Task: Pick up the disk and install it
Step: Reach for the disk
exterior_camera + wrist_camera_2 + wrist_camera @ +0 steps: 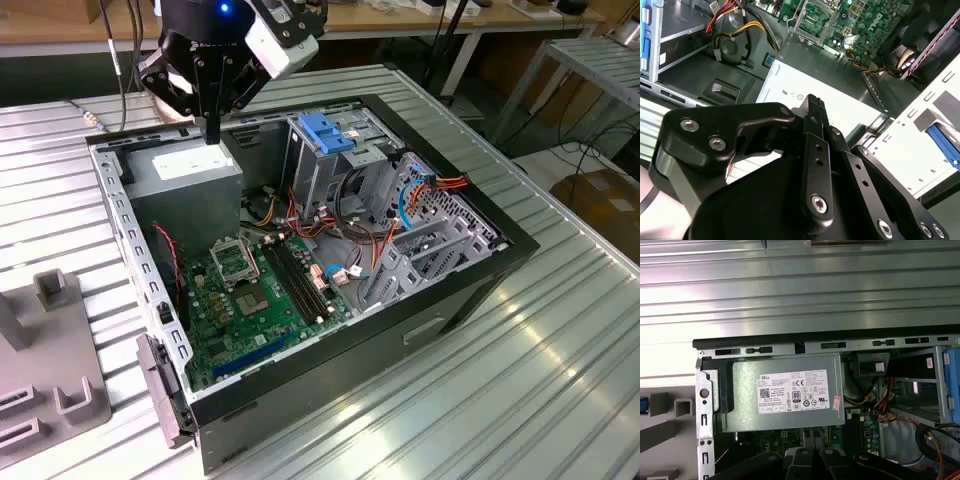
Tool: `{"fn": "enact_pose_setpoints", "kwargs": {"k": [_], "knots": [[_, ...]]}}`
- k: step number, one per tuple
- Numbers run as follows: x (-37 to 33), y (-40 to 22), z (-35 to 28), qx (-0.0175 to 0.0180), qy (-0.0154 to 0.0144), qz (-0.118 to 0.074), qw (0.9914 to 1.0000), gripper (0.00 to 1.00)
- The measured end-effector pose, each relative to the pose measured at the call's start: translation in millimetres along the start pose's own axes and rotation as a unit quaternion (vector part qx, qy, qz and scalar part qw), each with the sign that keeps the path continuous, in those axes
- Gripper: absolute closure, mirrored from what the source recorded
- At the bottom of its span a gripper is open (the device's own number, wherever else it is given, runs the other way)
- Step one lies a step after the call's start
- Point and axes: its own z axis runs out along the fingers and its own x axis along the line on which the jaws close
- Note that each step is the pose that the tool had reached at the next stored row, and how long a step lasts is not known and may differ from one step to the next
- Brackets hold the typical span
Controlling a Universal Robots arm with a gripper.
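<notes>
The disk is out of view. My gripper [212, 138] hangs over the back corner of the open computer case [480, 290], on the exterior view's left, just above the grey power-supply box [190, 165] with its white label. Its black fingers [815, 145] stand pressed together with nothing between them. The power-supply label [792, 392] lies straight below in the first wrist view. The metal drive cage with a blue latch [325, 133] stands to the exterior view's right of the gripper.
The green motherboard [260, 290] lies on the case floor, with red, orange and blue cables [420, 190] bundled past the cage. A grey slotted fixture [45, 370] sits on the ribbed metal table [560, 350] at the exterior view's left.
</notes>
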Motion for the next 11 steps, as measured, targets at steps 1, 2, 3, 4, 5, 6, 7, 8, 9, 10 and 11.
{"fn": "enact_pose_setpoints", "kwargs": {"k": [1,2,3,4,5,6,7,8,9,10,11], "knots": [[0.1,0.0,0.0,0.0,0.0,0.0,1.0,0.9],[1.0,0.0,-0.1,0.0,0.0,0.0,1.0,0.9],[1.7,-0.1,-0.1,0.0,0.0,0.0,1.0,0.9],[2.1,-0.2,-0.1,0.0,0.0,0.0,1.0,0.9],[2.5,-0.2,-0.1,0.0,0.0,0.0,1.0,0.9],[2.7,-0.2,-0.1,0.0,0.0,0.0,1.0,0.9],[2.8,-0.2,-0.2,0.0001,0.0,0.0,1.0,0.9],[3.1,-0.2,-0.1,0.0,0.0,0.0,1.0,0.9],[3.4,-0.3,-0.1,0.0,0.0,0.0,1.0,0.9],[3.9,-0.3,-0.2,0.0,0.0,0.0,1.0,0.9],[4.1,-0.3,-0.2,0.0,0.0,0.0,1.0,0.9]]}}
